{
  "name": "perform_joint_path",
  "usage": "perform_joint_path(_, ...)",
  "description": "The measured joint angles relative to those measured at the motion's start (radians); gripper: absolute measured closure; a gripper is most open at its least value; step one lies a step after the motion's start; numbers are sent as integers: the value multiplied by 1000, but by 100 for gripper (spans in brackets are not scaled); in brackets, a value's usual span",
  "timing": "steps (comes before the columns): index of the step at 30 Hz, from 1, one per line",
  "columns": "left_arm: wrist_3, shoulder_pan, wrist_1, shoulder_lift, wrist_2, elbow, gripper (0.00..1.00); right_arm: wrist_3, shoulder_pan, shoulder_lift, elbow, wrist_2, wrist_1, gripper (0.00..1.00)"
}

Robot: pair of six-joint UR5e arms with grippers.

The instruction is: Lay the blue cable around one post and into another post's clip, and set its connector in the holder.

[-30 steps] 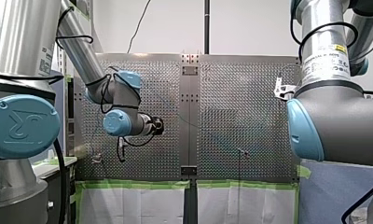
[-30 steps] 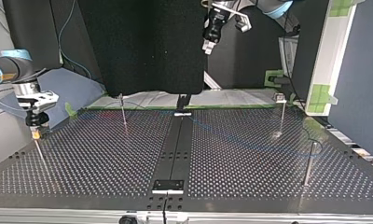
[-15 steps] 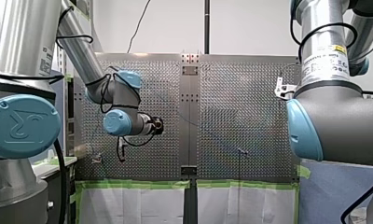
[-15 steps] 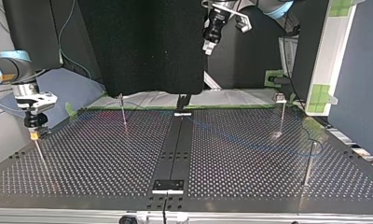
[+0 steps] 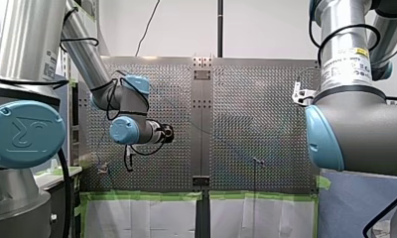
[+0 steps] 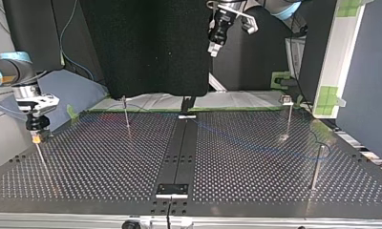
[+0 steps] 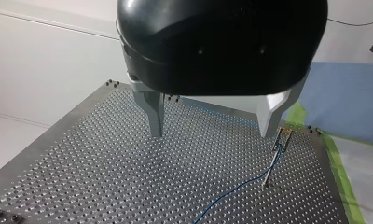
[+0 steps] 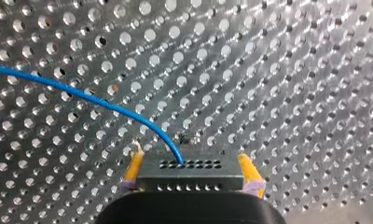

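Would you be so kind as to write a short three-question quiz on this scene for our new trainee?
1. True or false: my left gripper holds the blue cable.
2. What sits between my right gripper's yellow pads? A) a post B) the black connector C) nothing
3. Fill in: in the top view, my ____ gripper hangs high above the table.
Key: 1 false; 2 B; 3 left.
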Motion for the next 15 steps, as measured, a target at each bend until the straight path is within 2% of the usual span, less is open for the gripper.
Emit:
perform_joint_path(4, 0, 2, 0, 0, 2, 0, 0, -33, 9, -1, 0, -2, 8, 100)
perform_joint_path(8, 0, 3, 0, 0, 2, -1, 0, -70, 24, -2, 1, 4, 37, 100)
perform_joint_path(15, 0, 3, 1, 0, 2, -3, 0, -135, 77, 1, 3, -3, 52, 100)
